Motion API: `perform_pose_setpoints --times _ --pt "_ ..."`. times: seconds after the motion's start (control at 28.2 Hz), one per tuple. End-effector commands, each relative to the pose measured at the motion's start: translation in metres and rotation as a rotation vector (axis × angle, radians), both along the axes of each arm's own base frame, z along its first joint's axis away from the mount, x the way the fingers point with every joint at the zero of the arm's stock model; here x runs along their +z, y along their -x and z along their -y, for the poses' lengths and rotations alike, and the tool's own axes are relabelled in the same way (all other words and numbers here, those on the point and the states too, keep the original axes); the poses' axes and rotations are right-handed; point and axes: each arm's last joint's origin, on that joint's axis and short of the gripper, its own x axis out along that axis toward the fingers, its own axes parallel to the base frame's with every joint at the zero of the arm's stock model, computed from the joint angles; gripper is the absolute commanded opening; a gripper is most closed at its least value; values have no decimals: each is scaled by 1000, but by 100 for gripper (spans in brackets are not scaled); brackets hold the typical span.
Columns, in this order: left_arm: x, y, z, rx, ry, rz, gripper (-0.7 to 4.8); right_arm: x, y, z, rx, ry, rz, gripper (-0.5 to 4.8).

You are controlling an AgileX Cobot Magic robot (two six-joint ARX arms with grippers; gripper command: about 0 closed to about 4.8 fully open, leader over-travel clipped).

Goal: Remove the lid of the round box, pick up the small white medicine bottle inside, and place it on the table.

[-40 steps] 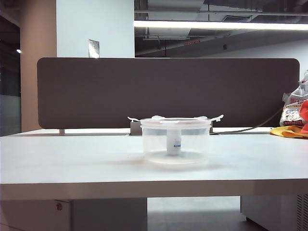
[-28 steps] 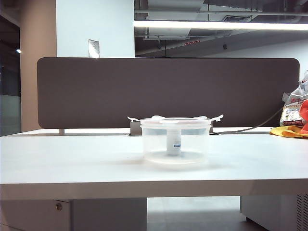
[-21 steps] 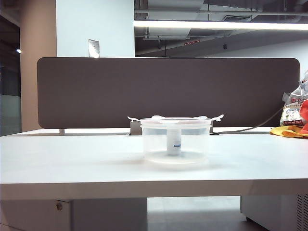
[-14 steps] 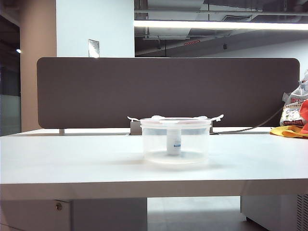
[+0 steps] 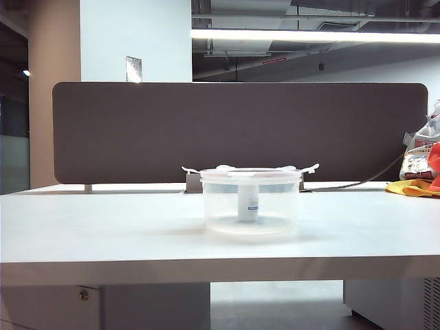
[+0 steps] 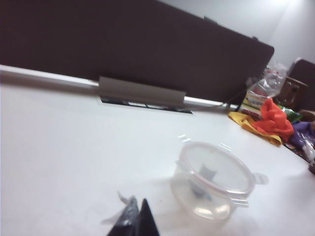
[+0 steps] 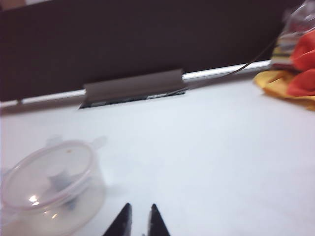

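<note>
Lid [image 5: 251,172] is sitting sealed on the round box [image 5: 251,206] mid-table, bottle [image 5: 249,204] standing inside. Left gripper [image 6: 136,220] is hovering pinched closed; right gripper [image 7: 138,221] is showing a slim gap, seemingly empty. Risk: narrow jaws skidding off the snap tabs, shoving the box.

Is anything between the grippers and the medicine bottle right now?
Yes: the lid sits on the round box, sealing in the bottle. Left gripper and right gripper are short of the box, with bare table between.
</note>
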Motion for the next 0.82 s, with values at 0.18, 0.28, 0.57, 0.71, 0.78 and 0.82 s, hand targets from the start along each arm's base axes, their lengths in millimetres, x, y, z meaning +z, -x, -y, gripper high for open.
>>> perform_pose_setpoints --times 0.18,0.28,0.57,0.71,0.78,0.82 --pt "34 -36 3 -158 10 -164 -5 55 -56 -23 116 37 -183 263" --pt "48 -63 8 -223 17 -257 -5 60 -94 -35 212 41 -347 279" --pt "65 -133 49 -347 -62 -399 99 43 -146 -48 287 16 -528 442" --pt "65 -170 61 -368 -71 -481 156 18 -162 -51 324 -107 -670 441" --pt "63 -182 63 -372 -71 -504 157 12 -167 -53 341 -155 -695 439" --pt "61 -189 65 -376 -70 -523 157 9 -171 -55 352 -187 -709 427"
